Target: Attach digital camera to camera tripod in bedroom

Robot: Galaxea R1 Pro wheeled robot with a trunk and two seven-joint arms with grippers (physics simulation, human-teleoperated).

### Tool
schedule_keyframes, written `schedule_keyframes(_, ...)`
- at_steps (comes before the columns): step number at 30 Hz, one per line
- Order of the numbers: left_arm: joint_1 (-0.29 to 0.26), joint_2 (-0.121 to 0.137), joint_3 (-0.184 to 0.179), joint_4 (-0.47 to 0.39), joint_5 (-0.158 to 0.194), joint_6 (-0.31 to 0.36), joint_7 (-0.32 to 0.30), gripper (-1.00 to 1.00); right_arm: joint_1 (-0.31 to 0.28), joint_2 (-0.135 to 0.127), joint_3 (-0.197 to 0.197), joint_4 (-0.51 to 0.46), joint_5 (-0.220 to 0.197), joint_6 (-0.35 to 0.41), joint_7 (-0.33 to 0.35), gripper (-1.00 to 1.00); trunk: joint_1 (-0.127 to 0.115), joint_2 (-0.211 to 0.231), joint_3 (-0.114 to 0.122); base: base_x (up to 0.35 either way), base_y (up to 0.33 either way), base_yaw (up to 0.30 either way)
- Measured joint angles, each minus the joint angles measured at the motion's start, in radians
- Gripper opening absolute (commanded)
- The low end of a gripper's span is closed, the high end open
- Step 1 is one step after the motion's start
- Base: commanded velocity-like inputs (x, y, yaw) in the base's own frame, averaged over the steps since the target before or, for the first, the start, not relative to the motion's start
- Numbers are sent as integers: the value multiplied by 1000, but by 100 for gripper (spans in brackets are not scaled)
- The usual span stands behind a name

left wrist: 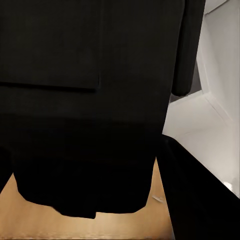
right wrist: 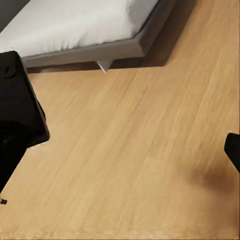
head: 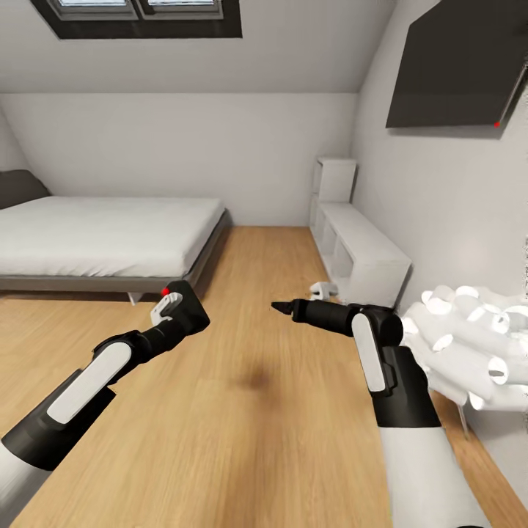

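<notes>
Head view: the left arm reaches up from the lower left of the frame, forearm angled toward the centre, and its left gripper (head: 174, 306) is clamped on the digital camera (head: 185, 308), a black box with a red button at its top, held over the wood floor (head: 249, 411) just in front of the bed (head: 103, 235) corner. The right arm rises from the lower right, bends at the elbow and points left; the right gripper (head: 281, 307) ends in a dark tip with its fingers apart. A low white shelf unit (head: 359, 253) runs along the right wall under a dark wall panel (head: 455, 62), and a white chair-like shape (head: 462, 345) sits at the right edge. A skylight (head: 139, 11) is in the upper left.

Left wrist view: the camera's black body (left wrist: 85, 110) takes up most of the frame, pressed between the gripper's dark fingers (left wrist: 200, 195); floor shows along the bottom.

Right wrist view: floor (right wrist: 130, 150) spreads across the frame, the bed (right wrist: 75, 25) at the top, the held camera (right wrist: 20, 105) at the left edge, and one dark fingertip (right wrist: 233, 150) at the right edge
</notes>
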Motion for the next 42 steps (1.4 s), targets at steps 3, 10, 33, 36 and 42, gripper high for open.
schedule_keyframes(3,0,0,0,1,0,0,1,-100,36,-3,17,-3,1,0,1,100,0,0,0,-178,16,0)
schedule_keyframes(10,0,-4,-1,3,-6,-1,6,-100,72,-87,28,3,-10,0,9,100,-1,0,0,-28,3,0)
schedule_keyframes(33,0,-12,-104,12,-43,-5,165,-100,82,-101,25,39,-2,0,10,100,-6,2,43,0,0,0)
schedule_keyframes(36,0,-12,-105,13,-44,-7,164,-100,82,-101,23,44,0,0,10,100,-7,3,54,0,0,0)
schedule_keyframes(42,0,-11,-104,14,-44,-11,166,-100,82,-102,23,50,-1,0,10,100,-10,5,77,0,0,0)
